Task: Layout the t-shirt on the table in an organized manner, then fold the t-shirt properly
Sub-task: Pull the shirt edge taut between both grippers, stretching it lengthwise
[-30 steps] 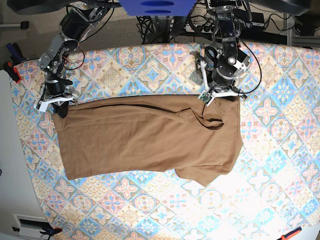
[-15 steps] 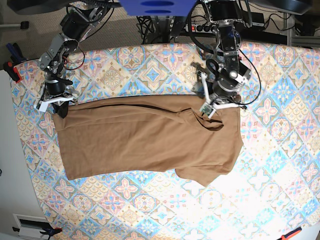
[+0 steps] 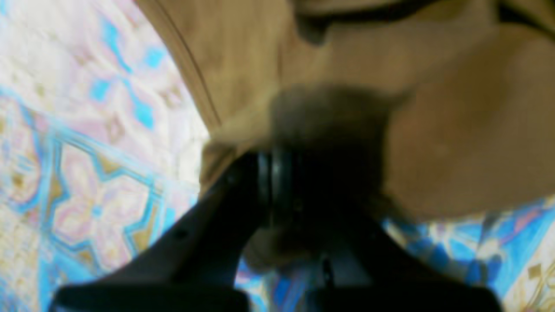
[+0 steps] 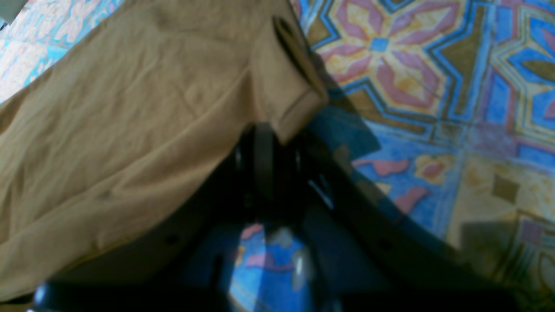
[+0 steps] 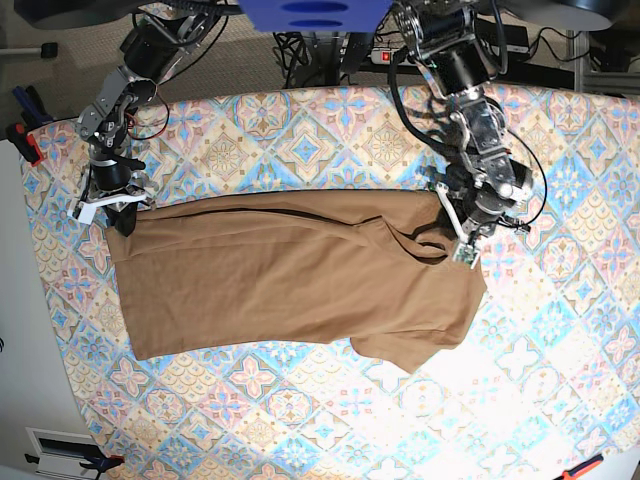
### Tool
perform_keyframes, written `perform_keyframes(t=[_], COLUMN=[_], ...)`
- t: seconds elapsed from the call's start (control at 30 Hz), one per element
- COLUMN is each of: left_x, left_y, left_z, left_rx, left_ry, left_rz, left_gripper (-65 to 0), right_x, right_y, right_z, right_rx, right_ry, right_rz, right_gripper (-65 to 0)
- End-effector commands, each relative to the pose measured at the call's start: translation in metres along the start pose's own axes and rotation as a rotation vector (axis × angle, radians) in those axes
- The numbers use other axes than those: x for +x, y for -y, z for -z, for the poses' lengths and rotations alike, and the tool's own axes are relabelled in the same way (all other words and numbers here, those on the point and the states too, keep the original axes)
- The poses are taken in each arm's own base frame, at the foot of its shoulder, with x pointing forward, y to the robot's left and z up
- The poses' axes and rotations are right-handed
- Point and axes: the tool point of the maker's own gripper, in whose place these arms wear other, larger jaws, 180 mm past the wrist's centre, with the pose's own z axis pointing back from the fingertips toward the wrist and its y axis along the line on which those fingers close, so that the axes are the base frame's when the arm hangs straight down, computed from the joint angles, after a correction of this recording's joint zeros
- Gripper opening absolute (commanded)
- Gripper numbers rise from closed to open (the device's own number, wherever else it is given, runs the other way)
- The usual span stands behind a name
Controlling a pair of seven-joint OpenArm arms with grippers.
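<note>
Your t-shirt [image 5: 300,275] lies spread on the table [image 5: 560,330], and its long side runs from one pincer across to the other. Your right gripper [image 5: 122,212] is at the hem end. Its two sides are pressed nearly together on a corner of the cloth, and in the right wrist view that corner sits folded right over the tips while the rest of the shirt spreads away from them. Your left gripper [image 5: 462,232] is at the other end, near the collar and the shoulder. Its sides are pressed together, and the blurry left wrist view shows brown cloth bunched right at the tips, so it looks like it is pinching the shirt, though I cannot be sure how much. So the shirt stretches between your two pincers like a rope between two hands. The lumpy part, with the twisted collar and the sleeve folded under, is just beside the left pincer, far from the right one. I think the left arm should do the next pull, away from the right pincer, to make that end flat.
</note>
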Motion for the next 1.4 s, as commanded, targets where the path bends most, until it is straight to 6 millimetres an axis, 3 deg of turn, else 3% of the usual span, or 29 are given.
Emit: perform_keyframes(t=[0.0,0.13,0.27,0.4,0.5,0.57,0.7,0.83,1.1,1.2,1.37], left_x=[0.003,0.002,0.015,0.032,0.04,0.043,0.036,0.04,0.071,0.065,0.044], left_y=[-0.015,-0.034,-0.046,-0.028,-0.006,0.011,0.024,0.025,0.009,0.008,0.008], left_z=[0.001,0.0,-0.013,-0.04,-0.047,-0.045,-0.03,-0.017,-0.013,0.002,0.023], left_rx=[0.031,0.053,0.095,0.114,0.087,0.051,0.002,-0.021,-0.007,-0.033,-0.077], left_ry=[-0.007,0.005,0.056,0.138,0.161,0.164,0.129,0.113,0.161,0.121,0.039], left_rz=[-0.005,-0.066,-0.076,-0.045,0.027,0.068,0.073,0.064,0.067,0.068,0.066], left_gripper=[-65.0,-65.0,-65.0,-65.0,-65.0,-65.0,-65.0,-65.0,-65.0,-65.0,-65.0], right_x=[-0.054,-0.053,-0.054,-0.054,-0.055,-0.055,-0.055,-0.055,-0.055,-0.054,-0.022], right_y=[0.032,0.033,0.033,0.033,0.033,0.033,0.033,0.033,0.033,0.033,0.037], right_z=[-0.014,-0.014,-0.015,-0.015,-0.015,-0.015,-0.015,-0.015,-0.015,-0.015,-0.022], right_rx=[-0.135,-0.135,-0.136,-0.136,-0.135,-0.135,-0.135,-0.135,-0.135,-0.137,-0.155], right_ry=[-0.248,-0.247,-0.248,-0.248,-0.249,-0.249,-0.249,-0.249,-0.249,-0.247,-0.171], right_rz=[-0.059,-0.06,-0.06,-0.06,-0.059,-0.059,-0.059,-0.059,-0.059,-0.06,-0.114], right_gripper=[-65.0,-65.0,-65.0,-65.0,-65.0,-65.0,-65.0,-65.0,-65.0,-65.0,-65.0])
